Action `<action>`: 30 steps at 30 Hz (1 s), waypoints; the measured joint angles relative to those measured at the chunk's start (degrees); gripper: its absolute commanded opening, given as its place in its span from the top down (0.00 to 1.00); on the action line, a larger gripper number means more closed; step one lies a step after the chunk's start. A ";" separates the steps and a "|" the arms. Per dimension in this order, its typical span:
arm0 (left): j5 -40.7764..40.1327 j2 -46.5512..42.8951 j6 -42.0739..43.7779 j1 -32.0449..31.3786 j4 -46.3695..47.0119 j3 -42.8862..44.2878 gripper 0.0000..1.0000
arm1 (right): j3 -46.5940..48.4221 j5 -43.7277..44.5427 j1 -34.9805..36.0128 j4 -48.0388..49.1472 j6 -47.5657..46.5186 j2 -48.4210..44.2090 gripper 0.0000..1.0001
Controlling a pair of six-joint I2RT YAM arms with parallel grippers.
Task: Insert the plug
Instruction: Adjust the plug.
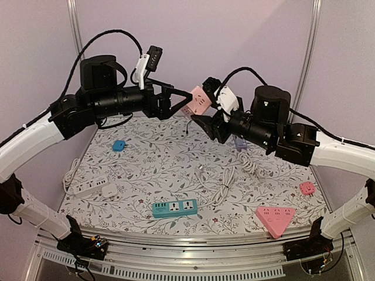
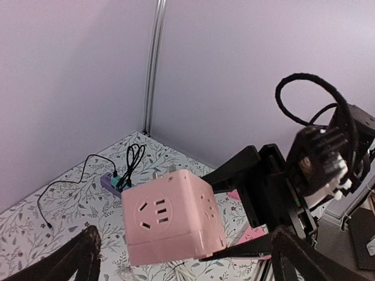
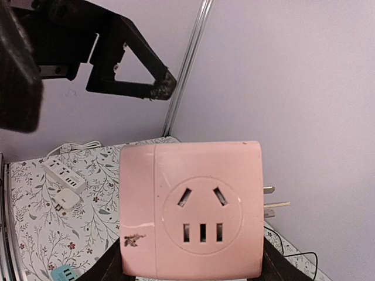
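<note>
right end effector (image 3: 188, 266): closed on the pink plastic cube adapter (image 1: 199, 100), with a dark finger on each of two opposite sides.
adapter position: held in the air above the far middle of the bench (image 1: 158, 170), between the two arms.
adapter faces: the visible faces each carry a round-framed socket; metal prongs (image 3: 274, 199) stick out from one side.
left end effector (image 2: 193, 257): open wide, its dark fingers (image 2: 79, 260) standing either side of the adapter without touching it.
bench surface: floral-patterned cover.
near edge: a teal power strip (image 1: 174, 208) and a pink triangular socket block (image 1: 275, 218).
left side: a white power strip (image 1: 88, 187) with its cable, and a small blue adapter (image 1: 119, 145) further back.
right side: a small pink square adapter (image 1: 307, 187) and a loose white cable (image 1: 225, 181).
</note>
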 measured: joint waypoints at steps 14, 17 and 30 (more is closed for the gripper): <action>-12.98 -8.28 33.33 -6.14 -7.76 -2.69 0.01 | 15.91 -26.88 -13.25 -32.81 27.56 3.48 1.00; -17.27 -3.85 34.69 -7.80 -8.83 -1.31 0.01 | 12.83 -29.33 -13.27 -32.94 32.52 3.56 1.00; -25.14 4.35 41.94 -13.29 -8.79 -1.22 0.00 | 7.89 -34.95 -13.31 -27.12 48.11 3.34 1.00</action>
